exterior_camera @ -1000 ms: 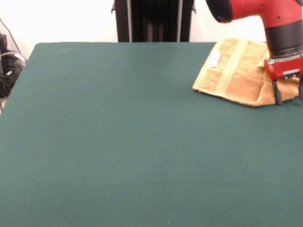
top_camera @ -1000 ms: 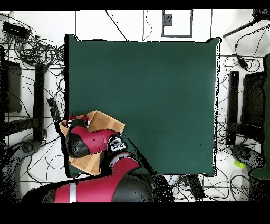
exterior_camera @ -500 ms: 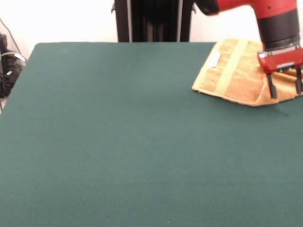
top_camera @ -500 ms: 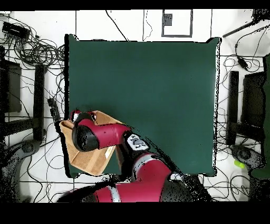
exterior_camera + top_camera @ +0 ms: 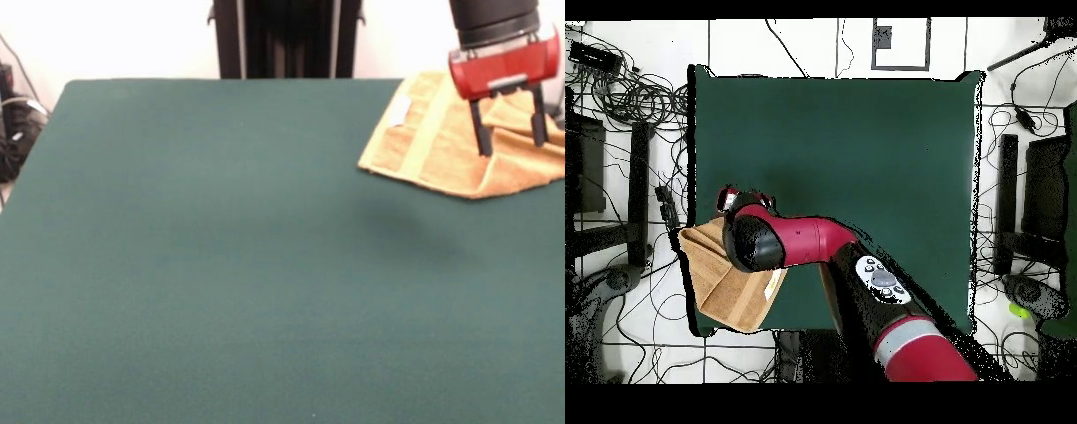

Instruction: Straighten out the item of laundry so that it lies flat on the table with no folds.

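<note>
at the upper right of the front view the gripper [image 5: 509, 129] hangs over the towel [image 5: 441, 141], its two dark fingers [image 5: 481, 130] spread apart with nothing between them, their tips above the cloth rather than pinching it. the red block that carries them sits under a black wrist that runs off the top edge.

the towel lies at the right side of the table [image 5: 221, 265], by its far edge (its right part runs out of the frame). it is not flat: the near edge is doubled over in a thick fold, and the cloth rises in rumpled layers beneath the fingers. a paler woven band crosses it on a slant, with a small white tag [image 5: 400, 110] beside that band, toward the towel's upper left.

in the overhead view the towel [image 5: 730, 285] sits at the lower left corner of the table [image 5: 865, 150], one corner hanging past the left edge. the arm [image 5: 865, 285] comes up from the bottom and bends left, its wrist covering the towel's upper part.
</note>
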